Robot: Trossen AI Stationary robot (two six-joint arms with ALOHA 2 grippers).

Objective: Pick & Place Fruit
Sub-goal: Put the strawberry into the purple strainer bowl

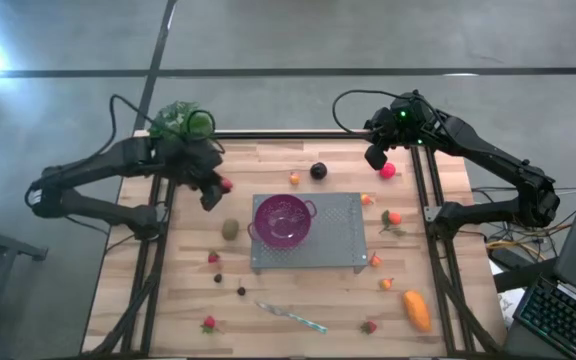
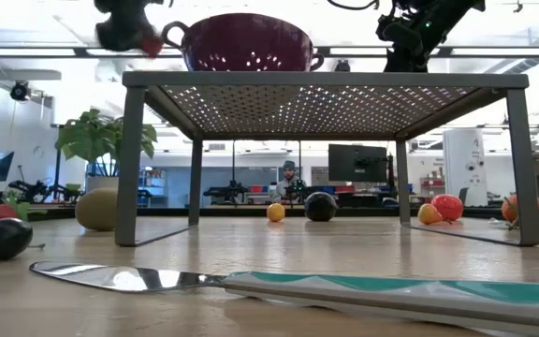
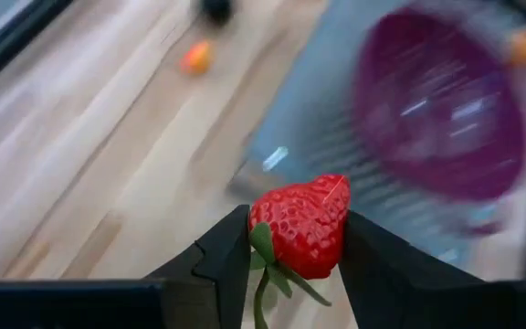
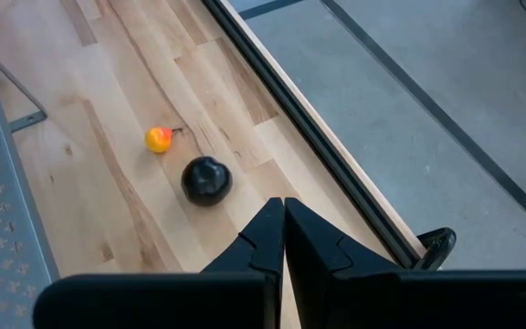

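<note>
My left gripper (image 1: 214, 186) hangs above the wood left of the grey rack, shut on a red strawberry (image 3: 301, 224). It also shows at the low view's top (image 2: 127, 26). My right gripper (image 1: 376, 156) is shut and empty in the air near the table's far right, beside the pink-red ball (image 1: 388, 170). In the right wrist view its fingers (image 4: 283, 230) point past the dark plum (image 4: 206, 180) and a tiny orange piece (image 4: 158, 139). The kiwi (image 1: 230, 229), other strawberries (image 1: 213, 258) and the oblong orange fruit (image 1: 417, 310) lie on the table. My left gripper pinches the strawberry's sides (image 3: 263, 219) between its two fingers (image 3: 231, 251). The green leaf end (image 3: 265, 249) sits back between the fingers and the red body sticks out past their tips. The fruit is lifted clear of the table.
A purple colander (image 1: 284, 218) stands on the grey perforated rack (image 1: 340, 240) at mid-table. A slim knife (image 1: 290, 316) lies near the near edge. A leafy plant (image 1: 180, 120) sits at the far left corner. Small fruits (image 1: 394, 217) dot the wood right of the rack.
</note>
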